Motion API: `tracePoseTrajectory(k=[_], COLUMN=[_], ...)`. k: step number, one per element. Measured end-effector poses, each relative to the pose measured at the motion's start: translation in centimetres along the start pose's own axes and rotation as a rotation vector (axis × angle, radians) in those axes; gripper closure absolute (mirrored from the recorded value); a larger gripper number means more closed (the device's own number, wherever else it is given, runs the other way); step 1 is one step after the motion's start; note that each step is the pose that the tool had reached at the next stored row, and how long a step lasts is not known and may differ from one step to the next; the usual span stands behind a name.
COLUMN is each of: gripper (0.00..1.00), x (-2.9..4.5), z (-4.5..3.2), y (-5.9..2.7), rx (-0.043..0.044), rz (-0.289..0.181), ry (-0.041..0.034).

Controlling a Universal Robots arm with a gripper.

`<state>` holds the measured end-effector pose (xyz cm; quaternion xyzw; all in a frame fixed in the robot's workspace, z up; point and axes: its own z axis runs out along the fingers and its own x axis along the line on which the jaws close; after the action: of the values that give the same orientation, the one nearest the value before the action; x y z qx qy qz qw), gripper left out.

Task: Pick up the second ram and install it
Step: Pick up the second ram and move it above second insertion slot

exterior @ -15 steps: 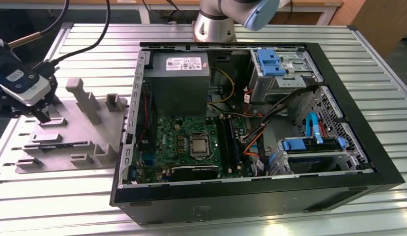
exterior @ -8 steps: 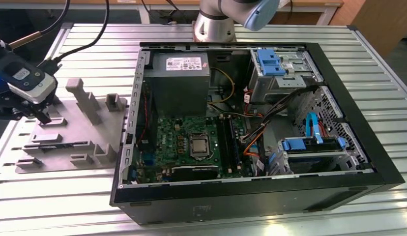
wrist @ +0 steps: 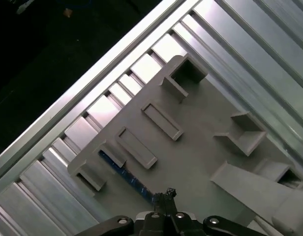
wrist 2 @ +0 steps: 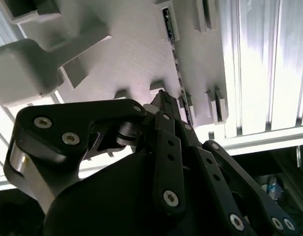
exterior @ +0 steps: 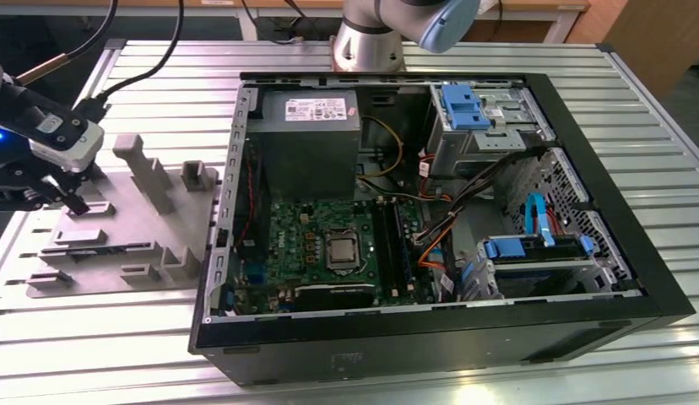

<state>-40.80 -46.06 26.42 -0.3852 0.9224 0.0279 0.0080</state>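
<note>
The second ram (wrist: 123,173) is a thin dark stick with a blue patch. It stands on edge in a slot of the grey fixture plate (wrist: 200,147). In the second wrist view the ram (wrist 2: 174,59) runs as a narrow dark strip across the plate. In the exterior view the ram (exterior: 102,250) is a dark line near the plate's front. My gripper (exterior: 70,201) hangs over the plate at the exterior view's left. Its fingertips are pressed together, and the gripper (wrist: 167,194) sits just above one end of the stick. In the second wrist view the gripper (wrist 2: 164,98) has nothing between its tips.
An open computer case (exterior: 620,312) lies on the slatted metal table (exterior: 102,337), to the exterior view's right of the fixture. Inside are the motherboard (exterior: 316,228) with its dark memory slots (exterior: 392,245), cables and drive bays. Tall grey blocks (exterior: 147,173) rise from the fixture plate.
</note>
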Motion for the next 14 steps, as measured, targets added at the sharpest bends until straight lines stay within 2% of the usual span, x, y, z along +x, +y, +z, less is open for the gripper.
tracePoseTrajectory(k=[14], gripper=[0.89], x=[0.03], z=[0.87], y=[-0.04], rx=[-0.0092], rz=[-0.254], ry=[0.0116])
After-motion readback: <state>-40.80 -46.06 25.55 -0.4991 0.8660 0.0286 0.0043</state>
